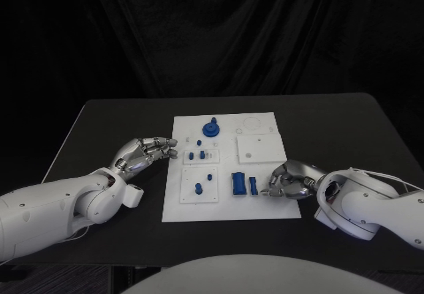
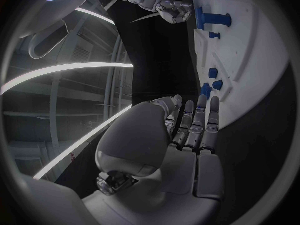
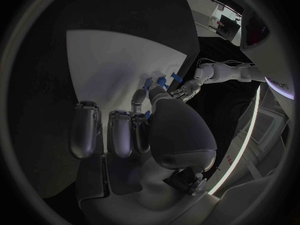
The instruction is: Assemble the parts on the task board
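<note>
You had the left hand [image 1: 146,154] released, fingers apart, at the left edge of the board [image 1: 265,208], probably staged near the small parts [image 1: 201,154] there. The right hand [image 1: 290,179] was curled at the board's right edge beside the two blue blocks [image 1: 244,184]; whether it grasped a part cannot be told. The round part [image 1: 212,129] stood near the board's far end on the surface [image 1: 115,116].

Matt white task board [image 1: 265,208]; glossy metal fingers [image 1: 159,146]
</note>
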{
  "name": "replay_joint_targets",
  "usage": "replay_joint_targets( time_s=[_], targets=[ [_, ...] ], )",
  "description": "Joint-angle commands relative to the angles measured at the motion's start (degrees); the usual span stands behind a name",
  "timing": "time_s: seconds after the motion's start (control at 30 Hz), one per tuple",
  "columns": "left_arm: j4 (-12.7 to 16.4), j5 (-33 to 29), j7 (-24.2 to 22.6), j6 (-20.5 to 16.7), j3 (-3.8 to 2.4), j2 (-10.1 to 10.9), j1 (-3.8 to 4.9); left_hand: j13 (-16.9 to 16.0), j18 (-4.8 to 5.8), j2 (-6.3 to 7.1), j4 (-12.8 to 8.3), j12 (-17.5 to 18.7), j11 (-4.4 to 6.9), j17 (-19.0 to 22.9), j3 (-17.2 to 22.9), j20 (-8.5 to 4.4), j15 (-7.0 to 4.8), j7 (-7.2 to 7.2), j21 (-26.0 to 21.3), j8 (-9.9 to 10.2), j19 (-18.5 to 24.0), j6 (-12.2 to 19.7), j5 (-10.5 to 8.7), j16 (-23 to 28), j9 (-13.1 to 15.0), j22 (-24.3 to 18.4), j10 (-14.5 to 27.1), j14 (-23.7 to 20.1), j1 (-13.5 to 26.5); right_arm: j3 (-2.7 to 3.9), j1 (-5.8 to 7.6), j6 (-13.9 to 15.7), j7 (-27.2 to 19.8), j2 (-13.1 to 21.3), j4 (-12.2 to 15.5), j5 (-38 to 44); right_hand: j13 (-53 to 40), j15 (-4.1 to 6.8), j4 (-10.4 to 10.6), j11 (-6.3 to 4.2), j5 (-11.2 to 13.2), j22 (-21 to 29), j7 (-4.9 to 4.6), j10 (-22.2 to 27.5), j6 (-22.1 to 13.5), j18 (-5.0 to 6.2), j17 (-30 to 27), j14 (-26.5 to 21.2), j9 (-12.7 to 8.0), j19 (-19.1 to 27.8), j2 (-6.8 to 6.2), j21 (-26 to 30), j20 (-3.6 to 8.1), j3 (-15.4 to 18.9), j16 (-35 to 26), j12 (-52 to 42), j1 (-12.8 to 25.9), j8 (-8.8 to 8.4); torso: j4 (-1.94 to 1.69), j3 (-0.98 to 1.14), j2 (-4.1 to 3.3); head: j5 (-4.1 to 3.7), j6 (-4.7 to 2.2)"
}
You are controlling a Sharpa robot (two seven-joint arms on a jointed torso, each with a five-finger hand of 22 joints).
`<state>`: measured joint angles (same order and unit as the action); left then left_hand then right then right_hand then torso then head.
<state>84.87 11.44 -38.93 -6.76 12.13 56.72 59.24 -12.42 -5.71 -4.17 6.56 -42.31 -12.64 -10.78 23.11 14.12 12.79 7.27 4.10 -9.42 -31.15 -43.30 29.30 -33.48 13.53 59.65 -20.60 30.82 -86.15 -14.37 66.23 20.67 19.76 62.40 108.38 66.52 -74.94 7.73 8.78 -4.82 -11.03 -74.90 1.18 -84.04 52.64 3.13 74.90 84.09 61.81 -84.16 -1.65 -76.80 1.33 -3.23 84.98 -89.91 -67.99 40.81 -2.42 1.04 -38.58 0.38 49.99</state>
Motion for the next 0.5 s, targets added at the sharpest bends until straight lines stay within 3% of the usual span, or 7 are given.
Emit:
replay_joint_targets(
  time_s=[0.03,0.07,0.17,0.27,0.33,0.4,0.5],
  targets=[
    [2.0,-0.1,-4.2,-2.9,-0.06,1.1,0.12,0.1,0.21,0.33,-0.3,-0.2,-0.47,0.1,0.1,0.14,0.07,0.17,0.3,-0.4,0.4,0.0,0.25,-0.3,0.0,0.1,-0.1,-0.4,0.2,0.2,2.27,4.6,-10.8,0.7,0.3,-5.7,-15.1,0.21,0.3,-0.03,-1.5,-11.1,0.03,-6.0,0.6,-0.1,2.7,3.8,0.2,-2.0,-0.08,-0.5,0.16,0.6,0.0,-0.1,1.0,0.12,0.05,0.05,0.11,0.63,0.01],
    [2.5,-0.1,-4.4,-3.2,-0.06,1.4,0.27,0.1,0.22,0.38,-0.3,-0.2,-0.49,0.1,0.1,0.14,0.07,0.19,0.3,-0.4,0.4,0.0,0.24,-0.3,0.0,0.1,-0.1,-0.4,0.2,0.2,2.9,5.6,-12.5,0.8,0.2,-7.0,-15.1,0.23,0.6,-0.06,-3.3,-11.1,0.09,-6.0,0.8,-0.12,2.3,3.7,0.3,-2.0,-0.19,-0.5,0.17,1.1,-0.2,-0.1,1.3,0.27,0.07,0.07,0.15,0.83,0.01],
    [3.6,-0.1,-5.0,-3.9,-0.06,1.9,1.21,0.9,0.48,0.59,-0.4,0.6,-0.66,0.7,0.3,0.28,0.48,0.52,0.1,-0.7,1.0,-0.2,0.3,0.3,0.0,0.3,0.7,-1.8,0.5,0.19,4.67,10.4,-19.3,0.7,-0.3,-12.7,-15.1,0.09,2.0,0.05,-4.6,-10.1,-0.02,-6.0,0.4,0.55,-2.1,2.7,0.4,-0.8,0.4,2.6,0.02,2.3,-2.3,-0.1,2.3,0.07,0.17,0.15,0.29,0.9,0.01],
    [4.2,-0.1,-5.4,-4.2,-0.06,2.0,2.3,2.3,0.97,0.59,-0.5,1.9,-0.95,2.1,0.6,0.54,1.28,0.86,-0.4,-0.8,2.3,-0.2,0.29,1.7,-0.1,0.0,1.7,-4.3,0.8,0.19,5.79,14.3,-26.7,-0.1,-1.6,-19.5,-15.1,0.15,3.2,-0.07,-8.9,-9.7,0.1,-6.0,0.2,0.83,-4.1,2.3,0.4,-0.2,1.47,4.0,0.03,2.6,-3.5,-0.1,1.9,-0.2,0.17,0.21,0.58,0.76,0.01],
    [4.5,-0.1,-6.0,-4.2,-0.06,1.7,3.25,3.4,1.25,0.58,-0.5,2.7,-1.18,3.1,0.8,0.69,1.63,1.03,-0.5,-0.8,3.6,-0.1,0.27,2.3,-0.3,-0.5,2.0,-5.3,1.0,0.19,6.33,15.7,-32.8,-1.0,-3.2,-26.2,-15.1,-0.27,4.7,0.2,-14.6,-7.1,-0.24,-6.0,-0.6,2.39,-13.6,-0.3,-0.6,2.8,2.38,12.1,-0.22,2.0,-9.3,-0.1,0.5,-1.68,0.17,0.21,0.79,1.16,0.01],
    [4.6,-0.1,-6.8,-4.3,-0.06,1.3,3.98,4.7,1.45,0.6,-0.3,3.7,-1.4,4.4,1.0,0.83,1.91,1.24,-0.6,-0.4,5.5,0.6,0.23,3.5,-0.9,-1.5,2.7,-7.1,1.4,0.19,6.51,16.0,-36.9,-1.9,-4.6,-30.9,-14.8,-0.65,5.8,0.68,-16.1,-5.1,-0.64,-5.7,-0.6,3.21,-19.0,-1.6,-2.0,4.7,2.41,17.5,-0.71,1.4,-13.3,0.1,-0.8,-3.09,0.35,0.24,1.18,1.59,0.01],
    [4.9,-0.1,-8.0,-4.1,-0.06,0.7,4.89,6.8,0.99,0.47,2.2,5.1,-1.42,6.5,0.2,0.73,1.26,0.65,-0.7,1.3,8.7,2.5,-0.39,5.4,-2.4,-3.9,3.7,-9.9,3.5,0.18,6.3,16.1,-42.9,-3.4,-6.8,-36.3,-4.2,-1.88,7.2,1.78,-19.9,0.8,-1.73,3.4,-1.2,5.38,-32.6,-6.2,-5.3,9.9,2.3,32.1,-1.89,-0.4,-24.0,9.5,-3.3,-6.01,0.62,0.31,2.04,1.93,0.01]
  ],
)
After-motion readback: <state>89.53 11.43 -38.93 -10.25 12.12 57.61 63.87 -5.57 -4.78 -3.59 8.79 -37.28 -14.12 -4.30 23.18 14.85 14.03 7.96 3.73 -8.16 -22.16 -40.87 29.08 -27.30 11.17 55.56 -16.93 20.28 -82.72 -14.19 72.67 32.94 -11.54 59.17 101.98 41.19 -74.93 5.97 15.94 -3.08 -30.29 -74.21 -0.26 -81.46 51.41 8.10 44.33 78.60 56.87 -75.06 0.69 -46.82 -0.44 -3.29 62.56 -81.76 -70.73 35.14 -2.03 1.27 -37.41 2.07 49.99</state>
